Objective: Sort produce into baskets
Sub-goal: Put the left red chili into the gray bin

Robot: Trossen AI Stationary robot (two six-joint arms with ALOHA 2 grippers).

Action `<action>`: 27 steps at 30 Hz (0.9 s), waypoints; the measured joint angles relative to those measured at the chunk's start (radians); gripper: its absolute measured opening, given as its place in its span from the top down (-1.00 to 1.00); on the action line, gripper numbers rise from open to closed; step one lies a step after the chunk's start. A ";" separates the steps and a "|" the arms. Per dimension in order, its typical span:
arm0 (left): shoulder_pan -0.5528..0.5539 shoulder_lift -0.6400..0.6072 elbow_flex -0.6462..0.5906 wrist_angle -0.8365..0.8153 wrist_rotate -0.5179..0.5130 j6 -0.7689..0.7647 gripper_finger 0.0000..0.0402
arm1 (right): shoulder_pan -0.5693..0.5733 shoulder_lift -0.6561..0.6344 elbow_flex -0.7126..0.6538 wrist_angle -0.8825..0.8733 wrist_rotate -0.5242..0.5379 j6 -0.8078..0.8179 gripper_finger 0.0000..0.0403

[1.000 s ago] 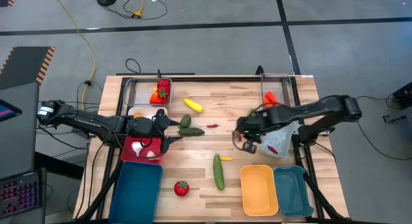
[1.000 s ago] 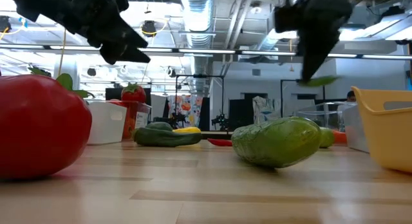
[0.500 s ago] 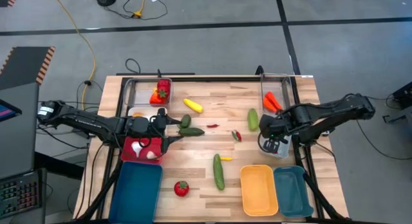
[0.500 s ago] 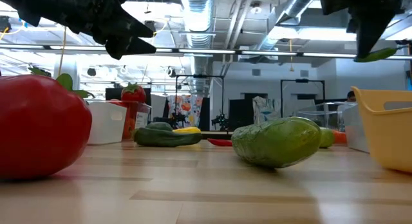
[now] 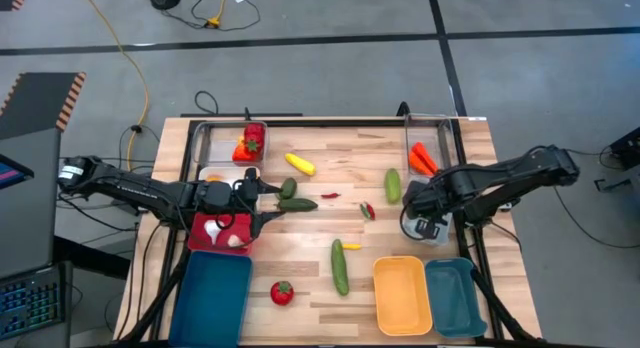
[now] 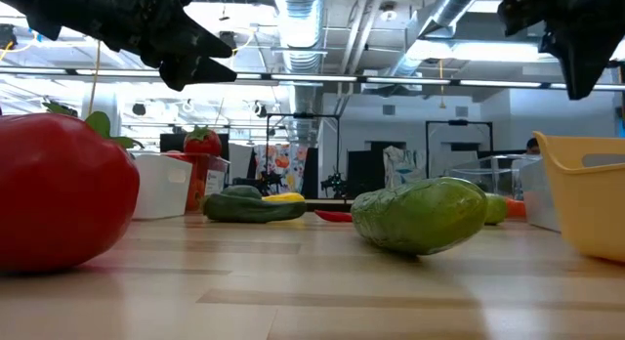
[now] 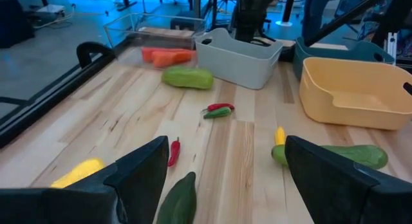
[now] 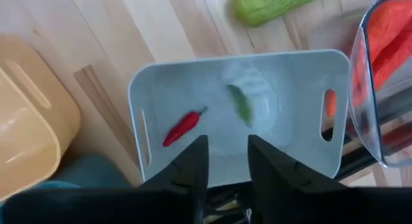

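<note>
My right gripper [image 5: 425,224] hangs open above the white basket [image 5: 446,236] at the table's right side. In the right wrist view the basket [image 8: 138,89] holds a green chilli [image 8: 241,103] and a red chilli [image 8: 182,127] on its floor, and my fingers touch neither. My left gripper [image 5: 270,201] is open and empty above the table at the left, just short of two dark green cucumbers [image 5: 296,203]. Loose produce lies on the board: a yellow squash [image 5: 299,164], a light green cucumber [image 5: 392,185], a long cucumber [image 5: 340,266], a tomato [image 5: 282,293] and small chillies [image 5: 367,210].
A clear basket with strawberries [image 5: 248,143] stands far left and a clear basket with carrots [image 5: 422,156] far right. A pink-red basket [image 5: 205,238] sits under my left arm. At the near edge stand a dark teal [image 5: 215,298], an orange-yellow [image 5: 402,294] and a teal basket [image 5: 454,296].
My right gripper has gone from the middle of the table toward its right edge, carrying a green chilli that hung below it, and now stands over the white basket. The chilli no longer hangs from it and lies in the basket.
</note>
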 joint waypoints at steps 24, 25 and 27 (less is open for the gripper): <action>0.000 0.000 0.000 0.000 0.000 0.018 -0.48 | -0.265 0.458 0.000 1.044 0.000 -0.671 0.16; 0.000 0.000 0.000 0.000 0.000 0.018 -0.48 | -0.276 0.482 0.000 1.072 0.000 -0.678 0.16; 0.000 0.000 0.000 0.000 0.000 0.018 -0.48 | -0.297 0.528 0.000 1.115 0.000 -0.688 0.16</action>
